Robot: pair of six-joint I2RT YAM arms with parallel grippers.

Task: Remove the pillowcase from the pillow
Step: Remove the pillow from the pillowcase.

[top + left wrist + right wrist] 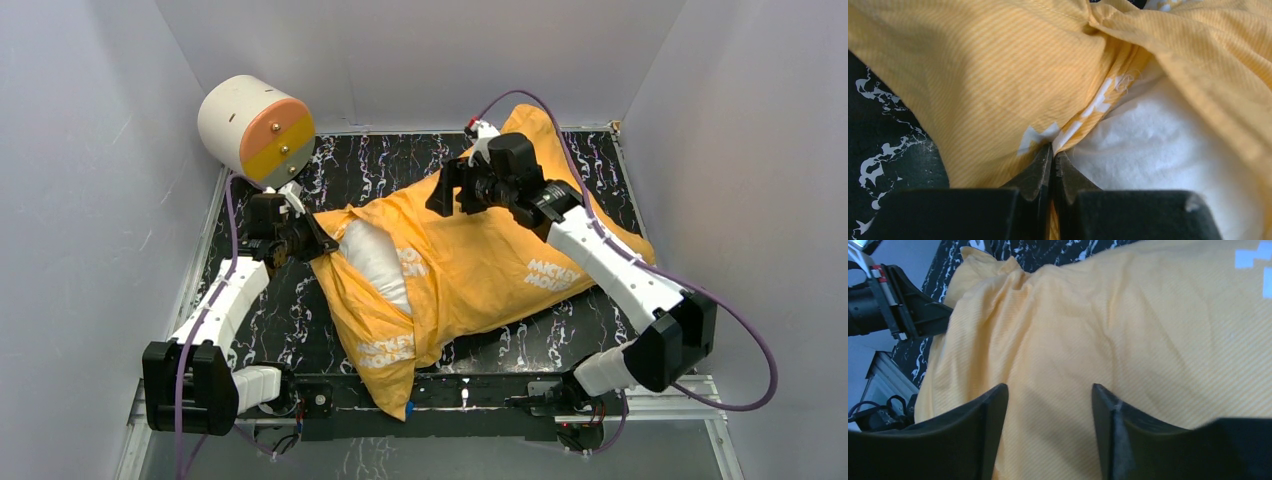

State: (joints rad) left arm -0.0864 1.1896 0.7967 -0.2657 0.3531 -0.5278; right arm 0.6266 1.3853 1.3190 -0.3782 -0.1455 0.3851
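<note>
The pillowcase lies orange-yellow face up across the black marbled table, with white "Mickey" lettering. The white pillow shows through its open left end. My left gripper is shut on the pillowcase's open edge; in the left wrist view the jaws pinch orange fabric beside the bare pillow. My right gripper is open and hovers over the pillowcase's upper middle; in the right wrist view its fingertips stand apart above the orange cloth, holding nothing.
A cream cylinder with an orange-yellow end sits at the back left, close to the left arm. White walls close in the table on three sides. A purple cable loops beside the right arm.
</note>
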